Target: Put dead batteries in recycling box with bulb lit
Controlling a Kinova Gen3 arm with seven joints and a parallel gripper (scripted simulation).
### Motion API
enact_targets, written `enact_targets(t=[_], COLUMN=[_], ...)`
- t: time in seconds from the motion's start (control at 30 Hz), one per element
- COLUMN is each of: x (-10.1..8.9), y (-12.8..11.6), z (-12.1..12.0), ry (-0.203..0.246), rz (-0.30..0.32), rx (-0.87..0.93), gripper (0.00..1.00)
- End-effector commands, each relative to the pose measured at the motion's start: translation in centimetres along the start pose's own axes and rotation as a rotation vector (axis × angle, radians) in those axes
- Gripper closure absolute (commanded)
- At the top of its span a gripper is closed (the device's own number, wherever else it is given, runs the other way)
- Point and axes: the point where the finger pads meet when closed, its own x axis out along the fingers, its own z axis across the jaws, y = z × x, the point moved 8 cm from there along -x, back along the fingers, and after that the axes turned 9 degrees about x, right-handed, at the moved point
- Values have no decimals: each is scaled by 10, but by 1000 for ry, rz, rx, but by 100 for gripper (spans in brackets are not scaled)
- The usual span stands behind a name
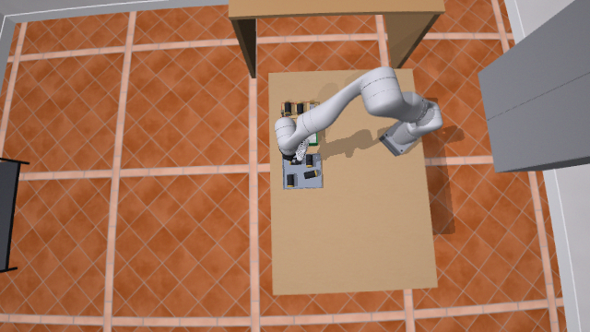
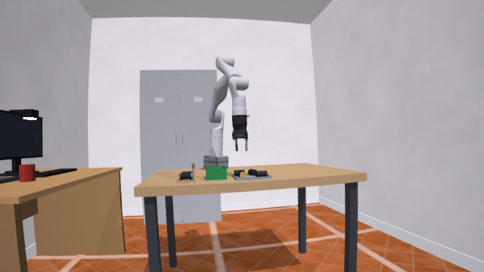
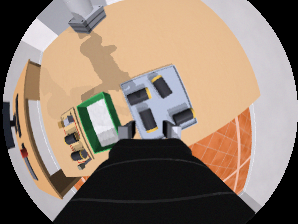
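Observation:
My gripper [image 2: 240,146] is open and empty. It hangs well above the table, over the near end of the grey tray [image 2: 251,177]. In the wrist view the fingertips frame the tray [image 3: 160,99], on which several black batteries lie loose, one of them [image 3: 148,119] right below the fingers. In the top view three tray batteries show [image 1: 310,160] [image 1: 311,174] [image 1: 290,180]. The green recycling box [image 3: 100,119] stands upright beside the tray, open at the top, with a pale inside. The battery holder [image 1: 295,108] holds two batteries. I cannot tell whether the bulb [image 2: 193,166] is lit.
The arm's base [image 1: 398,140] stands on the table's far side, and the arm reaches over the green box [image 2: 216,172]. A wooden desk [image 2: 57,189] with a red cup stands to the left, and a grey cabinet stands behind.

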Motion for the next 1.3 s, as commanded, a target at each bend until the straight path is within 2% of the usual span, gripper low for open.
enact_targets(t=[0.0,0.67,1.27], x=[-1,-1,-1], y=[-2,-2,-2], z=[-1,-1,-1], ry=[-2,-2,-2], rz=[-1,-1,-1], rx=[-33,-285,-365], gripper=[10,10,10])
